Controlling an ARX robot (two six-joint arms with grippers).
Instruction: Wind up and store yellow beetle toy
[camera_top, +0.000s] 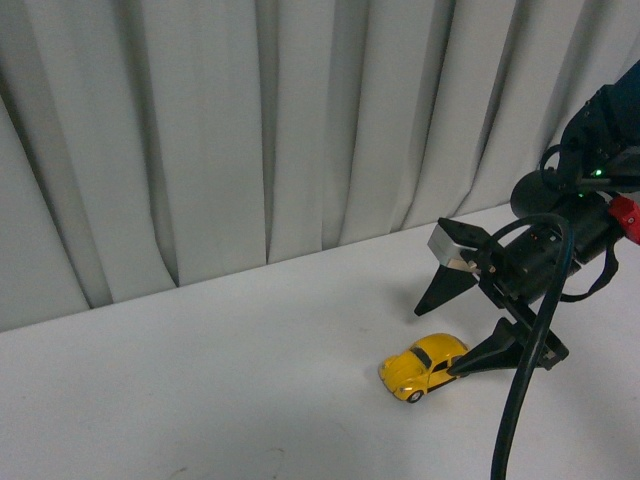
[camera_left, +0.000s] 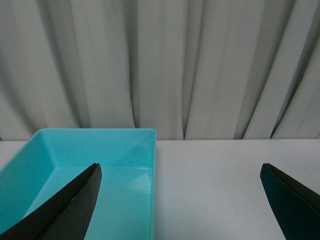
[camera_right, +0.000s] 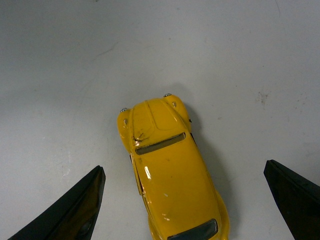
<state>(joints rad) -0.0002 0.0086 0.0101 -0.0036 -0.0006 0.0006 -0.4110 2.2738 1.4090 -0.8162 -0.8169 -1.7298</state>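
**Right gripper open over the beetle**

In the front view the beetle sits on its wheels on the white table, in the lower right of the frame, with its nose pointing toward the lower left. The right gripper hangs just above it with its jaws spread wide. One black finger ends above the car's roof. The other finger's tip overlaps the car's rear from this angle. A thick black cable loops down from the arm to the bottom edge of the frame. A pale pleated curtain fills the upper part behind the table.

The right wrist view looks straight down on the beetle. It lies between the two fingers, with bare table showing on either side, so neither finger touches it. The right gripper holds nothing. The car's yellow paint is glossy, its windows are dark, and there is a small scuff on the hood near the windscreen.

The left arm does not show in the front view. In its own wrist view the left gripper is also wide apart and empty, and it faces the curtain. A turquoise bin sits on the table beneath one of its fingers. From here the bin's inside looks bare.
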